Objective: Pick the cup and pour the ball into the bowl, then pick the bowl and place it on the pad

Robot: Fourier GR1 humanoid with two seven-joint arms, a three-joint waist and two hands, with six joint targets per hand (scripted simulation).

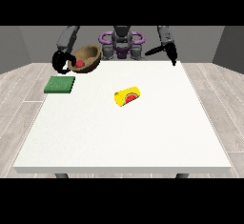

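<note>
Hand at the view's left (pixel 60 63) grips tilted brown wooden bowl (pixel 90 55) containing red ball (pixel 80 63); yellow cup (pixel 127 96) lies toppled; other hand's (pixel 171 55) fingers indiscernible.

The white worktop (pixel 143 137) carries two things — a yellow cup (pixel 127 97) lying on its side near the middle, and a green pad (pixel 60 85) at the view's left edge.

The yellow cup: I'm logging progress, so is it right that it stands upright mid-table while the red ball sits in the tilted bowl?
Not quite: the front view shows the yellow cup lying on its side mid-table. The red ball does sit in the tilted bowl.
</note>
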